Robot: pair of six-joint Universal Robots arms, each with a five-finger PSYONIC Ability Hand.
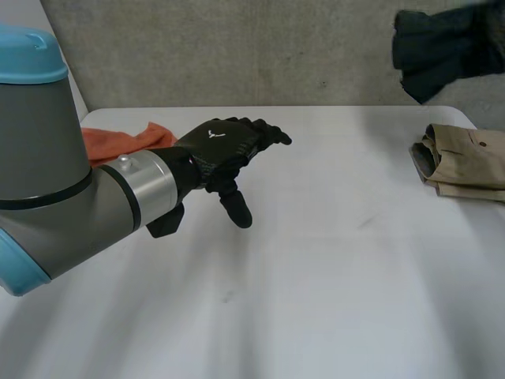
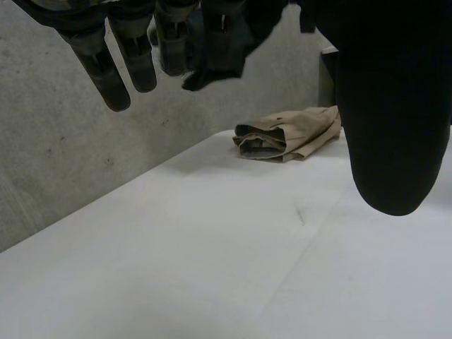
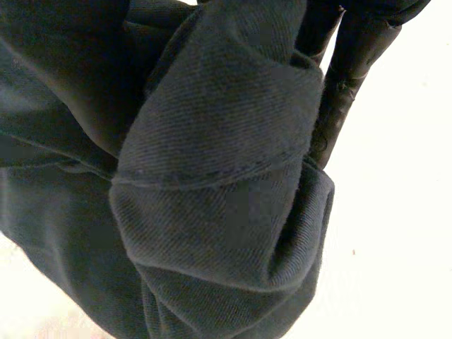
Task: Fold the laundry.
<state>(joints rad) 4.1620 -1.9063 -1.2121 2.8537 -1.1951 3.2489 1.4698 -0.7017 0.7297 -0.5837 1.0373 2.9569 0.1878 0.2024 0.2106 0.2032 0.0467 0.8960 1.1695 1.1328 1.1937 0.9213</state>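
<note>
Right wrist view: dark cloth (image 3: 212, 183) in robot hand (image 3: 344, 78)

A white table (image 1: 331, 284) with a rounded far corner fills the foreground, its top matt, evenly lit and crossed by soft shadows. Near the middle it bears a few faint dark marks, possibly scuffs, though they are too small to be sure. Directly behind the table's far edge stands a grey concrete wall (image 1: 237, 47), rough, mottled and pitted with small holes.
</note>
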